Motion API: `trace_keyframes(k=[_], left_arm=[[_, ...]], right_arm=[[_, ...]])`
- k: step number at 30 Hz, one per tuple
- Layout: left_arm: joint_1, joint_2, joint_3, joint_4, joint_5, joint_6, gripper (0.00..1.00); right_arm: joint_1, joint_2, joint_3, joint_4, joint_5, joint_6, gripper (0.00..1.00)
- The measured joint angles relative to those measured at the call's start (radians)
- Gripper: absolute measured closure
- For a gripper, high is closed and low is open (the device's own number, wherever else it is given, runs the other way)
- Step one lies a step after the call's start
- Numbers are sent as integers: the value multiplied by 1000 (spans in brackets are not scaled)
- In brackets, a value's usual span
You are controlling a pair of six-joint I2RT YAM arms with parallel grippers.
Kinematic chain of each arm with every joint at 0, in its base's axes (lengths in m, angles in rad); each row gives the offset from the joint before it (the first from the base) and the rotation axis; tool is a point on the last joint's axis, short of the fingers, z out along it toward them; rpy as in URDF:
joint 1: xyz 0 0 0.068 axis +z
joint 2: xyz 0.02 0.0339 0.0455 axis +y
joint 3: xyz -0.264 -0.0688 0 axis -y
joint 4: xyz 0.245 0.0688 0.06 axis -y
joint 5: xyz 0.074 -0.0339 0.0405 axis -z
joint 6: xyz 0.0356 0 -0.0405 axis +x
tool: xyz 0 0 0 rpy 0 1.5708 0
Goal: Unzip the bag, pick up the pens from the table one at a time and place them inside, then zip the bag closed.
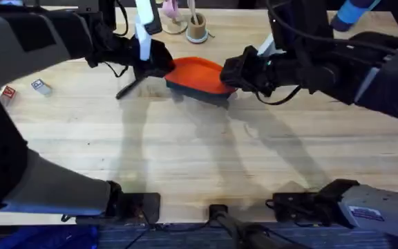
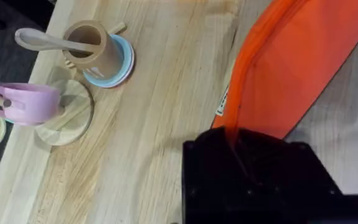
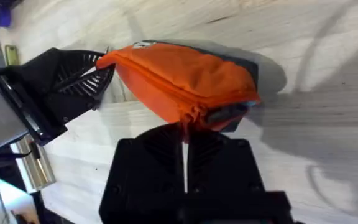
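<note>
**Operator:** Bag (image 1: 197, 75) is held up over the far middle of the table (image 1: 185, 159) in the overhead view, between my two arms. My left gripper (image 1: 163, 63) touches its left end, my right gripper (image 1: 232, 77) touches its right end. A dark slim thing (image 1: 131, 88) lies just beside the left gripper; I think it is one of the pens, but I cannot be sure.

**Colleague:** What does the left wrist camera give?

**Operator:** The orange pouch (image 2: 297, 68) goes from the far corner down into my left gripper (image 2: 241, 165), which is clenched on the fabric end. Beside it stand a tan cup with a spoon (image 2: 92, 46) and a pink cup (image 2: 20, 102) on a wooden coaster.

**Colleague:** And the right wrist?

**Operator:** There the bag (image 3: 185, 81) lies across the view. My right gripper (image 3: 184, 149) is pinched together on a small orange piece at the zipper line, probably the pull tab. The left gripper (image 3: 92, 78) holds the other end.

**Colleague:** So which step?

**Operator:** I judge it is a zipper step; whether the bag is open I cannot tell. Next, the left must keep the end firm while the right draws the tab along the zipper, straight, without lifting the pouch higher.
</note>
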Motion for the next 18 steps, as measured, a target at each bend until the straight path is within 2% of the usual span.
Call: trace_keyframes(k=[9, 12, 18], left_arm=[[0, 0, 3, -23, 0, 0, 958], [-3, 0, 4, -48, 35, 0, 958], [1, 0, 4, -59, 58, 0, 958]], right_arm=[[-9, -45, 0, -4, -11, 0, 970], [-20, -62, 0, 6, -9, 0, 970], [-33, -62, 0, 1, -14, 9, 970]])
